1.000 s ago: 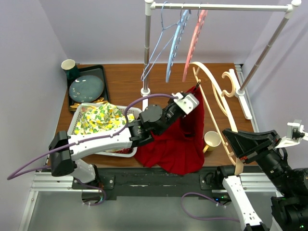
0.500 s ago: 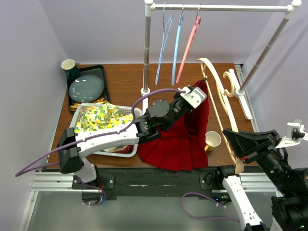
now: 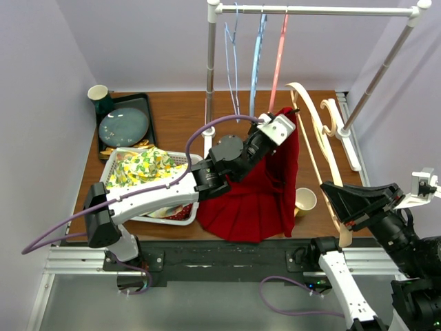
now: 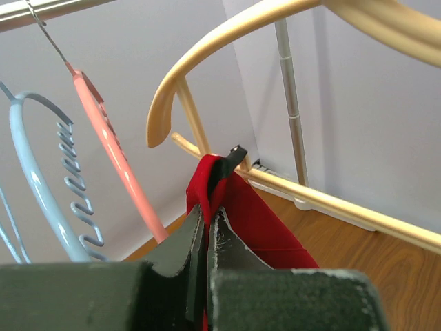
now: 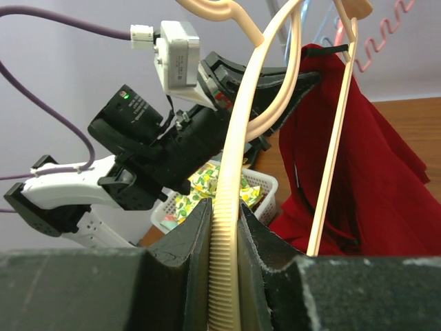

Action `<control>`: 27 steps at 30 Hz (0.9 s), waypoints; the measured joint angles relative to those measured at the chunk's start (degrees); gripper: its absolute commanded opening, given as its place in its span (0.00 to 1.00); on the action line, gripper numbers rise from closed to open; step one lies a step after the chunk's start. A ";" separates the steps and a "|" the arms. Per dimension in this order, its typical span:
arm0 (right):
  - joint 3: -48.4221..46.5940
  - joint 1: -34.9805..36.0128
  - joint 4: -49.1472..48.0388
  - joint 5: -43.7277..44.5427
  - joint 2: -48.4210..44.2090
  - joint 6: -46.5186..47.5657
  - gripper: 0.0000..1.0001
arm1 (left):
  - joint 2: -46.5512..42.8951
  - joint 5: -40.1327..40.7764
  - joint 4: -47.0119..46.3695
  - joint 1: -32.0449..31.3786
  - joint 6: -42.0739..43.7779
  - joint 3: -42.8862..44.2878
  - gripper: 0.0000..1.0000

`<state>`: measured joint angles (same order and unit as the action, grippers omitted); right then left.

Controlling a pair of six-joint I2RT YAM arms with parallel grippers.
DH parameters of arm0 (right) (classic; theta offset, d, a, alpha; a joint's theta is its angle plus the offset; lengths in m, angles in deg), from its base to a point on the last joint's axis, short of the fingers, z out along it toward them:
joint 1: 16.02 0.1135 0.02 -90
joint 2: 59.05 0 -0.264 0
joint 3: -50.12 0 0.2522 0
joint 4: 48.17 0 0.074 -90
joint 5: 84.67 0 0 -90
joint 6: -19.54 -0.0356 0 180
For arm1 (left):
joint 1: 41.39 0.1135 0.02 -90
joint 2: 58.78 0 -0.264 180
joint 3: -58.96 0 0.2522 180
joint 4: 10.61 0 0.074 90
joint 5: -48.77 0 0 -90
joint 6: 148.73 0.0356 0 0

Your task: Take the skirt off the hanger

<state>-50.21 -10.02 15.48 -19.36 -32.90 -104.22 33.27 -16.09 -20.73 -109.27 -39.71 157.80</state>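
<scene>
Over the middle-right of the bench (image 3: 179, 124), the red skirt (image 3: 258, 200) hangs in a loose drape. Its top corner is pinched tight between the left arm's fingers (image 4: 178, 256), which are pretty much fully closed on the cloth. Just past the fingertips the fabric runs up to a black clip (image 4: 236, 154) right beside the wooden hanger (image 3: 313, 131), and the hem pools near the bench's near edge. The left arm stretches from the near left diagonally across the white basket (image 3: 110, 176), wrist lifted high. Over at the near right corner, the right arm's fingers (image 5: 189, 238) are clamped narrowly round the hanger's lower end, with the hanger tilting up toward the far side.
</scene>
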 measured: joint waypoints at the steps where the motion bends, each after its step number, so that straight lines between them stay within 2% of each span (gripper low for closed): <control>1: -0.17 0.00 0.50 0.61 0.04 0.31 0.00 | 0.00 0.00 0.31 0.00 -0.26 0.00 0.00; 13: -1.29 0.00 2.01 1.20 0.24 0.87 0.00 | 0.00 0.04 3.06 0.09 -1.68 0.33 0.00; 20: -3.80 0.00 2.38 1.16 1.53 1.70 0.00 | 1.97 -0.63 6.12 0.37 -2.10 8.22 0.00; 27: -3.28 0.02 2.64 1.22 1.86 2.62 0.00 | 3.19 -1.70 7.91 0.37 -3.91 11.10 0.00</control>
<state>-53.49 -10.00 18.13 -18.13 -31.04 -101.60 36.46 -17.79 -12.81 -108.90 -43.62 168.90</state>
